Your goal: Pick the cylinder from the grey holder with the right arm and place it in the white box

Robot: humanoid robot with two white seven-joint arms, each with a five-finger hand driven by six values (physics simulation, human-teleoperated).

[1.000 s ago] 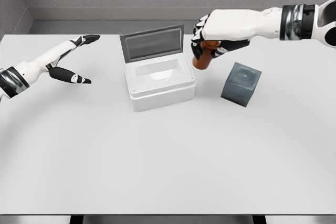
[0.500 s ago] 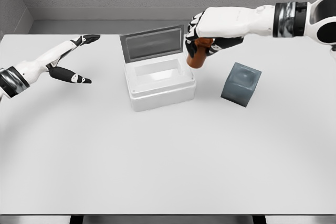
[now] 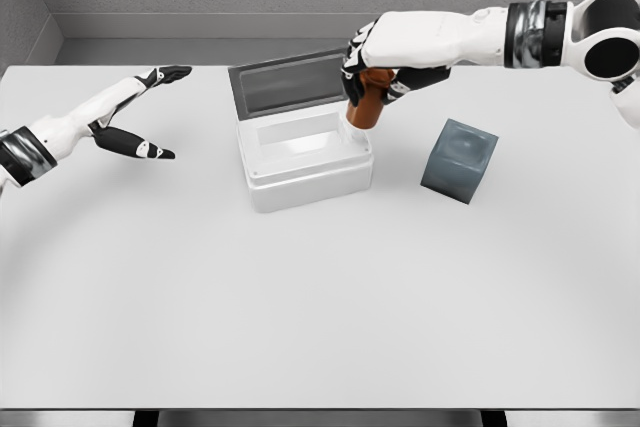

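Right hand: the right hand (image 3: 385, 55), fingers wrapped tight around the brown cylinder (image 3: 366, 104), hangs above the right rim of the white box (image 3: 305, 157), arm reaching in from the upper right.
Table: the white table (image 3: 300, 297) lies bare in the foreground, nearest the camera.
Grey holder: the grey holder (image 3: 459, 160) stands alone to the right of the box, well apart from the hand, nothing in its top that can be made out.
White box: open, its grey lid (image 3: 290, 82) tilted up at the back, the hollow facing upward.
Cylinder: gripped at its upper end, roughly upright, its lower end at or just over the box's right edge, near the far corner.
Left hand: the left hand (image 3: 135, 112) rests at the far left above the table, fingers spread, holding nothing.
Progress: the pick looks done and the carry nearly so; what appears left is to bring the cylinder fully over the hollow, lower it and let go.
Hard to tell: whether the cylinder's base touches the rim or clears it; its top is hidden under the fingers; the box floor is washed out in white.
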